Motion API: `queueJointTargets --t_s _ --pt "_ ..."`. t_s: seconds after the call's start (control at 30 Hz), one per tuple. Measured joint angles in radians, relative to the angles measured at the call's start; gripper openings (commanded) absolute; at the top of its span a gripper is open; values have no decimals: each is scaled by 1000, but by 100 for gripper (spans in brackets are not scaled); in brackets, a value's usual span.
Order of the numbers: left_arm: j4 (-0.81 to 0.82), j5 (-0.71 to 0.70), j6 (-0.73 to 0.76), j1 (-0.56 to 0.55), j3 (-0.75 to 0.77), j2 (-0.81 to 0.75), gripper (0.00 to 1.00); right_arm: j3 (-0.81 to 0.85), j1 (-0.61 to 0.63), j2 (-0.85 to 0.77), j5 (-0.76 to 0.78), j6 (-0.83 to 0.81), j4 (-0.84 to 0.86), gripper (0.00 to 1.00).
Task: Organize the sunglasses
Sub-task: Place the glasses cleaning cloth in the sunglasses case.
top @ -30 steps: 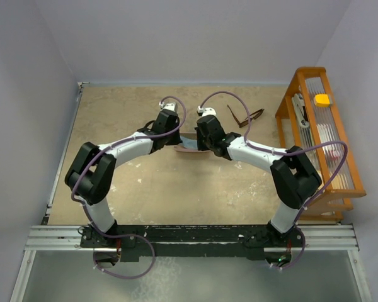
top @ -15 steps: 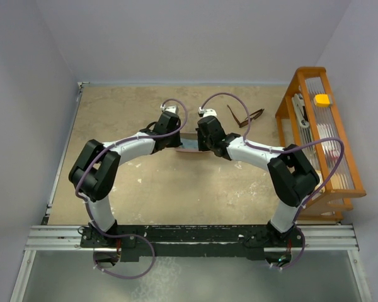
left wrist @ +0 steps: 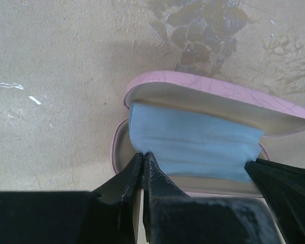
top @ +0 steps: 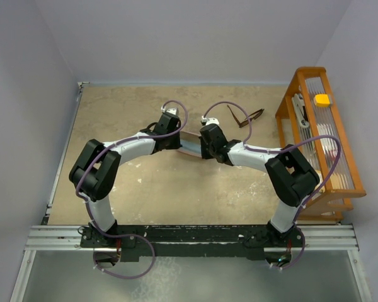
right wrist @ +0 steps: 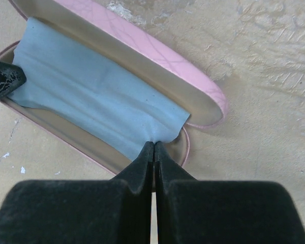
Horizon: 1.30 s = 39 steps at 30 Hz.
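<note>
Pale lavender walls (top: 195, 38) surround a scuffed tan tabletop (top: 123, 110), with an orange, perhaps wooden, rack (top: 312, 70)

Table (top: 113, 113): I am working over a tan top that is showing stains and scuffs.
Pink case (top: 190, 151): it is lying open near the middle of my table.
Sunglasses (top: 244, 117): they are lying unfolded, beyond the case to its right, apart from it.
Orange rack (top: 310, 70): it is standing along the right edge.
</note>
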Motion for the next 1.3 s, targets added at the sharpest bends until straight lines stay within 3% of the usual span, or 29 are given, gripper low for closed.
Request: queueJointTargets --t_s 1.3 --pt "-110 -4 0 -32 -36 0 0 -72 2 0 -21 21 76 0"
